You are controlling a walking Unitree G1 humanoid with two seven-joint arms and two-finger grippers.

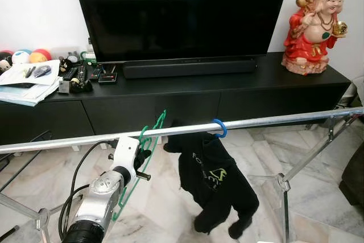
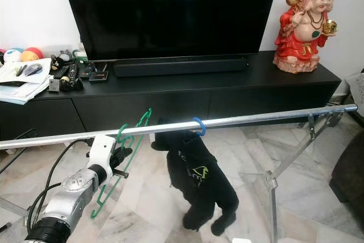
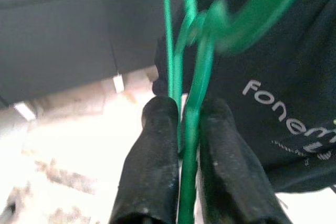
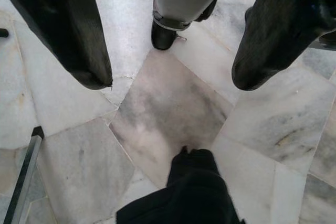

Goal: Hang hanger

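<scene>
- Nearest, the left gripper (image 3: 181, 129) has its two black fingers pinched on the thin stem of the green hanger (image 1: 149, 140), gripping high on the frame so the hook end is free to reach the rail.
- Up from that grip, the hanger's hook sits at the metal rail (image 1: 273, 120); it looks to be over the bar or just touching it, though I cannot tell whether it bears its own weight yet. Judged from that, the task is at its last step: seating the hook, then letting go.
- Hanging idle, the right gripper (image 4: 168, 77) points at the marble floor (image 4: 173, 103), its fingers spread wide with nothing between them.
- Just along the rail, a black garment (image 1: 213, 183) with pale lettering droops from a blue hanger hook (image 1: 220, 127), soft and creased against the smooth, shiny tube.
- Behind the rack stands a long, matt black cabinet (image 1: 284, 92) carrying a large dark television (image 1: 182, 12) and a slim soundbar (image 1: 187, 68).
- Farthest, a glossy red figurine (image 1: 313, 29) stands at the cabinet's right end, and papers (image 1: 31, 81) with coloured balls at the left.
</scene>
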